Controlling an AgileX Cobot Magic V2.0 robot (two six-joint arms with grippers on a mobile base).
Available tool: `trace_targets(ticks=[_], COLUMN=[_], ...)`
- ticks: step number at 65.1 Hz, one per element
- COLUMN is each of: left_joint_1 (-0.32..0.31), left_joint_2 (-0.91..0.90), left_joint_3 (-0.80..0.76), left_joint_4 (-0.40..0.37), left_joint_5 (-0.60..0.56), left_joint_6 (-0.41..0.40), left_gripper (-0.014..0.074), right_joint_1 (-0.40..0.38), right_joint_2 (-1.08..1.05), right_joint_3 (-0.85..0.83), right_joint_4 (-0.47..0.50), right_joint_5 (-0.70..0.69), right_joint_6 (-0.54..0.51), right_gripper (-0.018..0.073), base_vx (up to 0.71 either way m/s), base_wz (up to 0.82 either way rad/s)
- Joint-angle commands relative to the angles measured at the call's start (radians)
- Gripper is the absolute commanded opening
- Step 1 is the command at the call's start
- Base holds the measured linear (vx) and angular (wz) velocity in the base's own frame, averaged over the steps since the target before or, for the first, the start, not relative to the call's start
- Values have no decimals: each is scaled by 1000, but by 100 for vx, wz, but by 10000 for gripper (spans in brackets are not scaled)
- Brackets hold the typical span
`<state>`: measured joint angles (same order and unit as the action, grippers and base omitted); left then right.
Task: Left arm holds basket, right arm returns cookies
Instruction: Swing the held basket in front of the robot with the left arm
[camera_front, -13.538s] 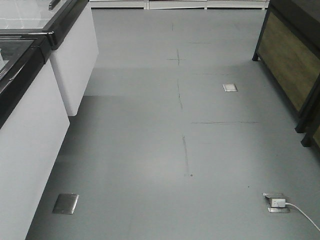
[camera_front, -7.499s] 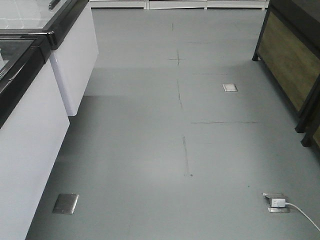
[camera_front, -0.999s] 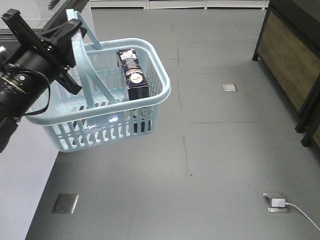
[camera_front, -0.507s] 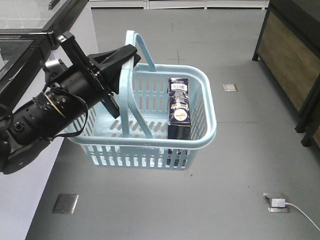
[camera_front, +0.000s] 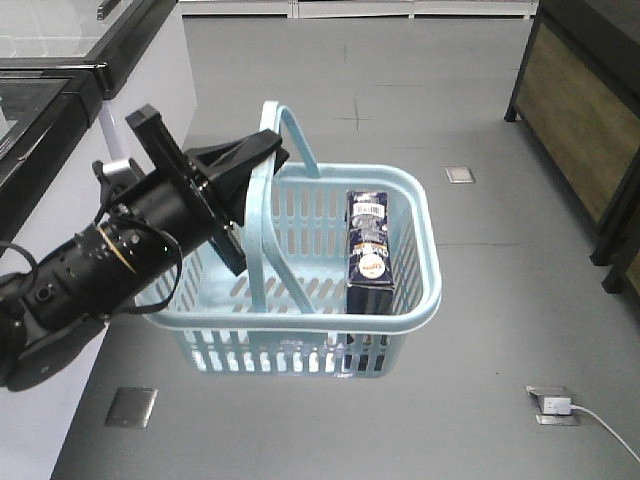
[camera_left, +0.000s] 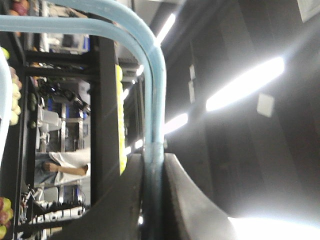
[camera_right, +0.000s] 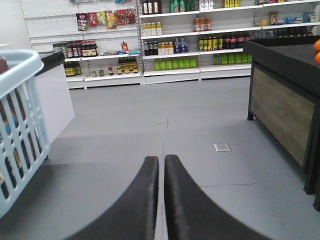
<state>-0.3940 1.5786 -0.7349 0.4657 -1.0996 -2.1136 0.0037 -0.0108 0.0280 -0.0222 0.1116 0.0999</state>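
The grey floor (camera_front: 450, 400) runs back between a white cabinet (camera_front: 165, 70) on the left and a dark wooden counter (camera_front: 575, 110) on the right. Over it hangs the light blue basket (camera_front: 300, 355), clear of the ground. The left arm (camera_front: 90, 270) reaches in from the near left. The left gripper (camera_front: 262, 152) is clamped on the basket's hoop handle (camera_front: 262, 230), and the wrist view shows the bar pinched tight between the jaws. A navy carton of cookies (camera_front: 370, 255) lies front to back at the basket's right end, barcode uppermost. The right gripper (camera_right: 161, 165) is empty, its fingers pressed together, with the basket at its left.

Half a second earlier the basket hung slightly higher and further left. The carton has kept its place at the right end.
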Motion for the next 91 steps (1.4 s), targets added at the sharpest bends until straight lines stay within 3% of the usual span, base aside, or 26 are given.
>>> trace_targets(ticks=[1, 13, 26, 50, 68, 91], left_joint_1=[-14, -40, -124, -265, -277, -298], left_joint_2=[-83, -132, -155, -155, -155, -200], left_joint_3=[49, 152, 185, 185, 187, 288], left_joint_4=[-139, -173, -213, -390, -416, -450], left_joint_5=[-124, -179, -244, -252, -269, -274], left_joint_6=[50, 60, 88, 200, 243, 243], left_gripper=[-4, -4, -4, -4, -4, -4], right_joint_1=[-4, -4, -4, -4, -4, -4], right_joint_2=[-13, -13, -13, -13, -13, -13], right_joint_3=[18, 18, 18, 18, 18, 18], right_joint_4=[-3, -3, -3, -3, -3, -3], right_joint_5=[-72, -72, -72, -72, -72, -72], right_joint_6=[-9, -9, -9, -9, -9, -9], right_gripper=[-6, -6, -6, -6, -6, -6], base_vx=[0, 0, 0, 0, 0, 0], base_wz=[0, 0, 0, 0, 0, 0])
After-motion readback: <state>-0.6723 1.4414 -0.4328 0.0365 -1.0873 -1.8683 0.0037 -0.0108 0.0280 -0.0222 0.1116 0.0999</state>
